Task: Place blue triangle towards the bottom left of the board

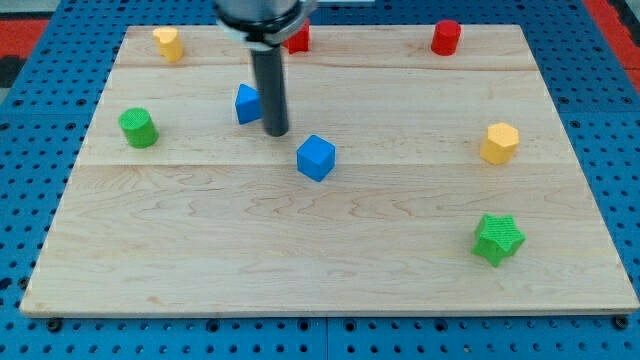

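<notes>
1. My tip rests on the wooden board in its upper left part; being a plain rod, it has nothing to open or close and clamps on nothing
2. The blue triangle sits just beside the rod on the view's left, touching it or very nearly so, well above the board's bottom left area
3. A blue cube lies near my tip, toward the view's lower right, apart from it
4. A green cylinder stands near the left edge, level with the triangle
5. A yellow block is at the top left corner
6. A red block is partly hidden behind the arm at the top; a red cylinder stands at the top right
7. A yellow hexagonal block is at the right, and a green star lies below it
</notes>
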You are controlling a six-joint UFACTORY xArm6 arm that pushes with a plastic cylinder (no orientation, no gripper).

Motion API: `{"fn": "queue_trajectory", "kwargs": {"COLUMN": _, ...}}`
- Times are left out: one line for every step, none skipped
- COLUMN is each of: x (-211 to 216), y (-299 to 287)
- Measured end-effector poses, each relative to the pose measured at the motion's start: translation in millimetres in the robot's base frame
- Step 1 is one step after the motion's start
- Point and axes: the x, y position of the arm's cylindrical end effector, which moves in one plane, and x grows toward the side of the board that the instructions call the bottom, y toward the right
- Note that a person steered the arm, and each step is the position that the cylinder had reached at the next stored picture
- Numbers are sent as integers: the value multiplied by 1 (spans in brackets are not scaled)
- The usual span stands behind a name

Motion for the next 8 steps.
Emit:
{"fn": "queue_trajectory", "kwargs": {"x": 72, "y": 52}}
{"fn": "queue_trajectory", "kwargs": {"x": 132, "y": 57}}
{"fn": "queue_trajectory", "kwargs": {"x": 123, "y": 42}}
{"fn": "queue_trajectory", "kwargs": {"x": 61, "y": 48}}
{"fn": "queue_trajectory", "kwargs": {"x": -25, "y": 47}}
{"fn": "queue_trajectory", "kwargs": {"x": -57, "y": -10}}
{"fn": "queue_trajectory", "kwargs": {"x": -42, "y": -62}}
{"fn": "queue_trajectory", "kwargs": {"x": -14, "y": -118}}
